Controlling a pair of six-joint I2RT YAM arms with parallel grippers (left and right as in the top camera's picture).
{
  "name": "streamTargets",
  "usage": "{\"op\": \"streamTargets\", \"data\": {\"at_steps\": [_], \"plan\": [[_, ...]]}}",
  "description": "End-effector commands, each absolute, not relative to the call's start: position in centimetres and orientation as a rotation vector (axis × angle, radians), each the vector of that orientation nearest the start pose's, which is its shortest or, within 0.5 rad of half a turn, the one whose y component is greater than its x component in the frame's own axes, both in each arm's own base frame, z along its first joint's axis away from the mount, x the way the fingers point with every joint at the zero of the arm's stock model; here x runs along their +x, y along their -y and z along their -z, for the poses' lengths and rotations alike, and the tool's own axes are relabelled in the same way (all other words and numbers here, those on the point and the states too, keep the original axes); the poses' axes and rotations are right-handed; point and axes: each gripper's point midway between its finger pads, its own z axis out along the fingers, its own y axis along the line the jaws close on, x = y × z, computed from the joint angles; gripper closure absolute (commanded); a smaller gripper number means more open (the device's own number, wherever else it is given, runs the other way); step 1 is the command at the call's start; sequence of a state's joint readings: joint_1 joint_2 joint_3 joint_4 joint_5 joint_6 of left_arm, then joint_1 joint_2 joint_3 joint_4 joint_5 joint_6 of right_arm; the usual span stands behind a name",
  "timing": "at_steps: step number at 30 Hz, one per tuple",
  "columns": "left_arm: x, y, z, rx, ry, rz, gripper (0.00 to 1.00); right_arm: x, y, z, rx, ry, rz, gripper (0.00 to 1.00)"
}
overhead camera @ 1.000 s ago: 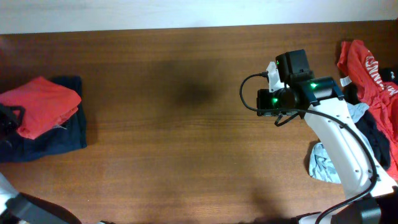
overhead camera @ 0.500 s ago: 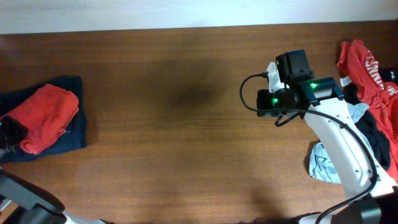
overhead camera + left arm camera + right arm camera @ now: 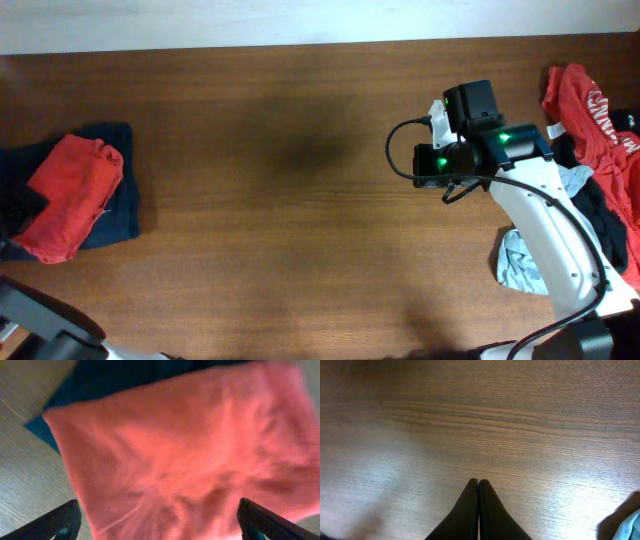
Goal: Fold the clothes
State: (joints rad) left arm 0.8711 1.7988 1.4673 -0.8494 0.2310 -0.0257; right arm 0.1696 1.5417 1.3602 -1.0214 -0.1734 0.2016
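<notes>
Left wrist view: the left gripper (image 3: 160, 522) is hovering, fingers wide apart, over the folded orange-red T-shirt (image 3: 175, 450) lying on a navy garment (image 3: 125, 372) at the left end of the bench (image 3: 280, 200); the right gripper (image 3: 479, 505) is holding its fingers together.

Looks like a robotics lab bench to me: bare wood-grain table (image 3: 300, 200), white robot arm (image 3: 545, 240) with green status lights (image 3: 505, 136), plain pale wall (image 3: 300, 20) behind.
</notes>
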Motion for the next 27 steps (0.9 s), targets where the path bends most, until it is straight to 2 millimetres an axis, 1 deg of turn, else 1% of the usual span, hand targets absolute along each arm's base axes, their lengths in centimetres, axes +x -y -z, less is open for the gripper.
{"op": "streamTargets", "data": {"at_steps": [1, 3, 5, 6, 7, 8, 9, 10, 11, 12, 15, 16, 21, 24, 27], "plan": [[32.5, -28.4, -21.0, -0.957, -2.267, 0.159, 0.01, 34.3, -8.4, -16.4, -0.001, -2.793, -0.312, 0.96], [32.8, -27.5, -22.8, -0.907, -2.234, 0.175, 0.01, 34.3, -8.2, -16.4, 0.003, -2.793, -0.296, 0.96], [33.2, -26.8, -23.2, -0.881, -2.238, 0.168, 0.01, 34.3, -8.2, -16.4, 0.003, -2.793, -0.291, 0.96], [33.5, -26.4, -23.0, -0.852, -2.256, 0.161, 0.01, 34.4, -8.2, -16.4, 0.003, -2.793, -0.291, 0.96], [33.8, -26.1, -22.5, -0.839, -2.281, 0.146, 0.03, 34.4, -8.2, -16.4, 0.003, -2.791, -0.292, 0.96], [34.0, -26.0, -21.4, -0.845, -2.316, 0.120, 0.11, 34.4, -8.2, -16.4, 0.003, -2.789, -0.292, 0.96], [34.4, -25.6, -20.3, -0.846, -2.354, 0.105, 0.40, 34.5, -8.2, -16.4, 0.003, -2.788, -0.293, 0.96], [34.7, -25.3, -19.2, -0.847, -2.386, 0.100, 0.52, 34.5, -8.2, -16.4, 0.003, -2.788, -0.292, 0.96], [35.0, -24.9, -18.0, -0.846, -2.417, 0.103, 0.70, 34.4, -8.2, -16.4, 0.002, -2.790, -0.293, 0.96], [35.7, -24.4, -15.5, -0.849, -2.481, 0.107, 1.00, 34.3, -8.2, -16.3, 0.003, -2.797, -0.292, 0.96], [35.6, -24.6, -11.1, -0.955, -2.572, 0.071, 0.99, 34.0, -8.1, -16.2, 0.005, -2.809, -0.290, 0.96], [35.6, -24.7, -8.5, -0.997, -2.621, 0.085, 1.00, 33.8, -8.1, -16.2, 0.006, -2.819, -0.288, 0.96], [36.0, -24.6, -2.6, -1.043, -2.702, 0.138, 0.99, 33.6, -8.0, -16.1, 0.007, -2.828, -0.286, 0.96], [36.3, -23.6, -0.1, -1.036, -2.748, 0.179, 1.00, 33.6, -8.0, -16.1, 0.007, -2.828, -0.286, 0.96], [36.7, -22.2, 1.5, -1.010, -2.795, 0.206, 0.99, 33.6, -8.0, -16.1, 0.007, -2.828, -0.286, 0.96]]}}
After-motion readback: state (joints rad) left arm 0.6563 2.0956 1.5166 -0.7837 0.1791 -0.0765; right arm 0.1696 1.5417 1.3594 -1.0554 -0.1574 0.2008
